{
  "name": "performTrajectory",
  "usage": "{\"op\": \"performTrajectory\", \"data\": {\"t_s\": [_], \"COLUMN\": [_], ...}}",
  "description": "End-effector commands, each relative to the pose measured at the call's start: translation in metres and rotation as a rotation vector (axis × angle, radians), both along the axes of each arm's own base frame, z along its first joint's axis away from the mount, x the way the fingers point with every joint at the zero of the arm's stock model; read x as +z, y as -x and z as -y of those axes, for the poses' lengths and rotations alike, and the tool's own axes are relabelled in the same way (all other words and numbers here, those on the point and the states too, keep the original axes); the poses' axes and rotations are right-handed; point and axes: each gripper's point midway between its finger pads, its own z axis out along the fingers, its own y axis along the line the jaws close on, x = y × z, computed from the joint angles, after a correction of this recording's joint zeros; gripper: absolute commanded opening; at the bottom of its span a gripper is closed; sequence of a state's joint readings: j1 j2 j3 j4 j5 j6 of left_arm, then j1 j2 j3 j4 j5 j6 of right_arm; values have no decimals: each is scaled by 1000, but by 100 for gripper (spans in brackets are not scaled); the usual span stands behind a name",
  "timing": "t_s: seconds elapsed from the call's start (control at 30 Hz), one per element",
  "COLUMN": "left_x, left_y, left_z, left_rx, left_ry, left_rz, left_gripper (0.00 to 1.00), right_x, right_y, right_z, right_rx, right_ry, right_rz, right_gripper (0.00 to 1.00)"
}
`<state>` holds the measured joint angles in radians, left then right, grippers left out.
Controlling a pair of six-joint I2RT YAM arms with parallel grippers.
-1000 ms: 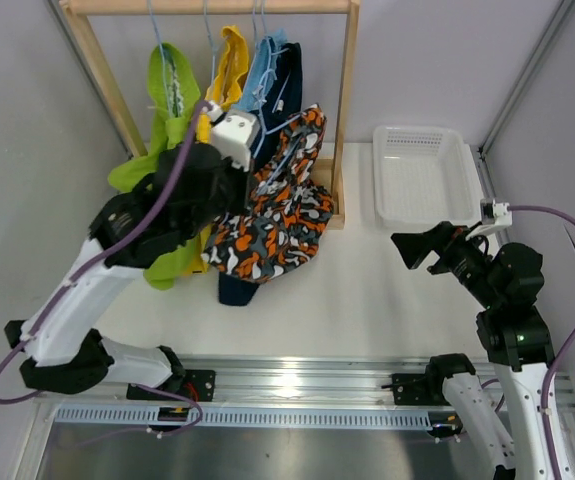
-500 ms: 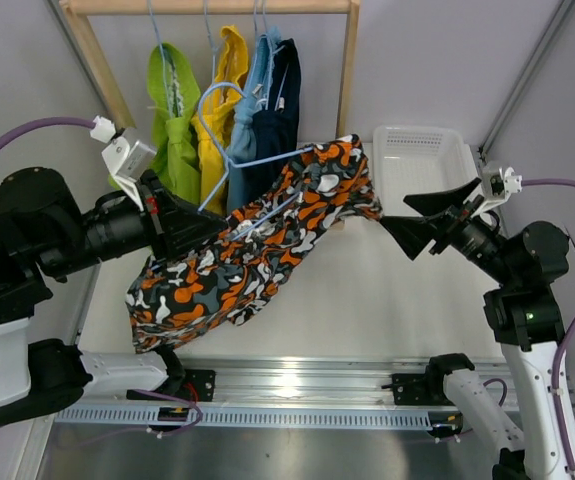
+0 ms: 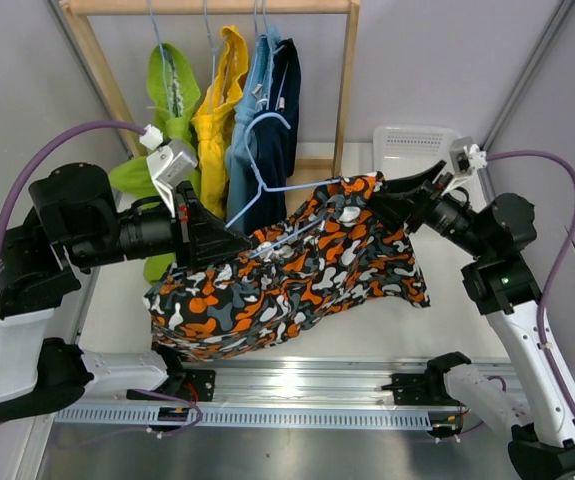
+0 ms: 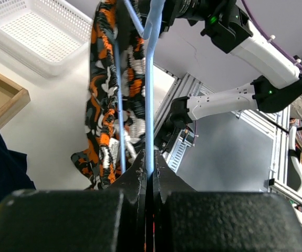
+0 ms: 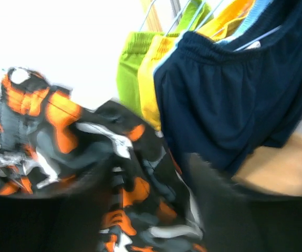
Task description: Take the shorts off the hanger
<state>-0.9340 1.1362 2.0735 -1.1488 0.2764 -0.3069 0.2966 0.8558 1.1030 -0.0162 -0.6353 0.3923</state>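
Out in front of the rack (image 3: 347, 90), your left gripper (image 4: 148, 176) stays clenched on the blue hanger (image 4: 149, 94) carrying the patterned shorts (image 3: 297, 280). Your right gripper (image 3: 387, 203) has just closed in on their edge, jaws spread astride the cloth, so the pull-off looks ready.

Rack (image 3: 345, 110) at far edge, four pairs of shorts (image 3: 217, 115) hanging; basket (image 3: 407, 142), far-right corner; fifth pair (image 3: 297, 285) on hanger (image 3: 302, 185), above middle.
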Motion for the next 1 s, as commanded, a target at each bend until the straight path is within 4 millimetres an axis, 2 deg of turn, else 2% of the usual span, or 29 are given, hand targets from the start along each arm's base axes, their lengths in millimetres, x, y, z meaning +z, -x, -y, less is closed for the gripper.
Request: {"op": "performTrajectory", "data": {"t_s": [0.0,0.03,0.1,0.17,0.2,0.3,0.43,0.53,0.6,0.7,0.83,0.97], "left_x": [26,24,20,14,14,3,-6,-8,-10,-8,-8,-7], "left_y": [5,3,-2,-8,-14,-26,-33,-35,-33,-30,-23,-18], "left_z": [-1,-1,-6,-10,-17,-25,-33,-39,-42,-47,-56,-63], "left_rx": [-14,-4,38,82,131,209,263,294,296,297,297,305], "left_ry": [92,85,63,39,32,-25,-64,-76,-80,-71,-65,-48], "left_rz": [44,43,40,32,40,32,31,33,29,34,33,27], "left_gripper": [0,0,0,0,0,0,0,0,0,0,0,0], "right_x": [12,12,6,8,1,-1,-3,-4,-5,-7,-14,-16], "right_y": [1,2,-1,0,0,3,5,6,3,-9,-42,-52], "right_z": [-11,-12,-9,-1,1,12,25,36,43,56,89,101], "right_rx": [30,30,2,-46,-58,-116,-186,-241,-281,-361,-514,-531], "right_ry": [-20,-15,-3,10,28,56,71,78,80,68,23,-28], "right_rz": [69,69,52,77,49,55,47,43,40,4,-91,-119], "right_gripper": [20,5,1,1,1,2,7,0,0,0,0,0]}}
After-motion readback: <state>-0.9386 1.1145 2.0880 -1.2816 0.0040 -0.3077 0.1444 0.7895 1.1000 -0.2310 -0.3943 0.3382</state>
